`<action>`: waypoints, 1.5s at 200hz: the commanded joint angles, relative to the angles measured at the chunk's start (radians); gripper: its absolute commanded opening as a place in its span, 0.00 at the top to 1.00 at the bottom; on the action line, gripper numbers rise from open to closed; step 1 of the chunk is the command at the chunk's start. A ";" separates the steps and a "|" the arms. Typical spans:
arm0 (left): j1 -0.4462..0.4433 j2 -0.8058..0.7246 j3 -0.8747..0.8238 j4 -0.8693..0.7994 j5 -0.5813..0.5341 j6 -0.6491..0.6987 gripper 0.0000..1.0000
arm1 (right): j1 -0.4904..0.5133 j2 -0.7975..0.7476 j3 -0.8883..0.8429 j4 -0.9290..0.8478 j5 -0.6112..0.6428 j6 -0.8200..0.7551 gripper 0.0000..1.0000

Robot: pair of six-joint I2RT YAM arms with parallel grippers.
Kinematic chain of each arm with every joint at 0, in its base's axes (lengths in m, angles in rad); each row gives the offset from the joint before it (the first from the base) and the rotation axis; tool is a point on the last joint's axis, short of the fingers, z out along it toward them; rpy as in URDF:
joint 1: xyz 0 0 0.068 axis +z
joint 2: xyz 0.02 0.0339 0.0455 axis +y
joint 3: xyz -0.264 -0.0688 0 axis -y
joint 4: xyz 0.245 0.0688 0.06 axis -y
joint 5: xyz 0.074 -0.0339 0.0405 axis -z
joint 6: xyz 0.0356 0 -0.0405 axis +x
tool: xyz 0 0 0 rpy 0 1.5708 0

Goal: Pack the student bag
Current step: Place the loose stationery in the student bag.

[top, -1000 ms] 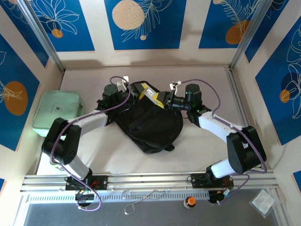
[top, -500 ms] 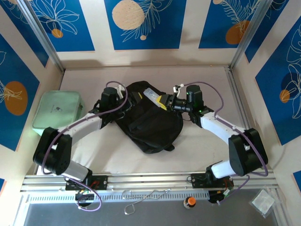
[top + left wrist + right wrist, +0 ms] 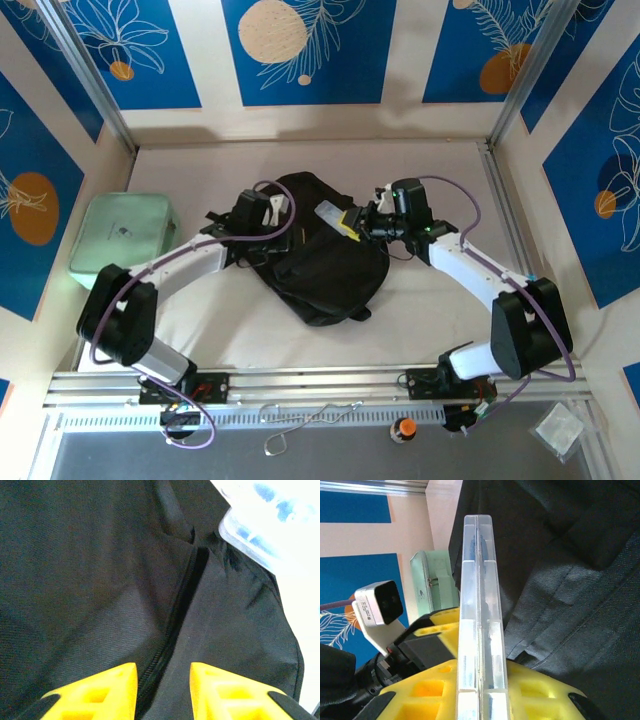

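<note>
Mid-table is taken by the bag (image 3: 325, 270); the case (image 3: 122, 235) blocks the far left; open table (image 3: 180, 170) runs behind and in front.

Bright even light; wrist close-ups perhaps slightly soft.

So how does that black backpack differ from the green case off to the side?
The student bag is black, soft and crumpled; the green case is mint, boxy and flat-topped. The bag is bigger than the case. The bag lies in the middle of the table; the case sits at its left edge. Both rest on it.
</note>
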 commanded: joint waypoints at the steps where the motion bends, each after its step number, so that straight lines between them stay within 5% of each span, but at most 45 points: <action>1: -0.020 0.019 0.035 -0.047 -0.024 0.059 0.72 | 0.012 0.018 0.050 -0.071 0.002 -0.024 0.89; 142: -0.117 0.087 0.065 -0.070 0.052 0.130 0.89 | 0.085 0.113 0.071 -0.172 -0.008 -0.005 0.91; 223: -0.056 0.036 0.108 -0.142 -0.030 0.179 0.73 | 0.098 -0.030 -0.249 0.110 0.043 -0.039 0.90; 255: -0.053 0.064 0.122 -0.169 -0.149 0.130 0.69 | 0.088 -0.047 -0.294 0.086 0.081 -0.007 0.90; 300: -0.053 0.112 0.161 -0.181 -0.176 0.103 0.61 | 0.072 -0.056 -0.274 -0.120 0.173 0.042 0.93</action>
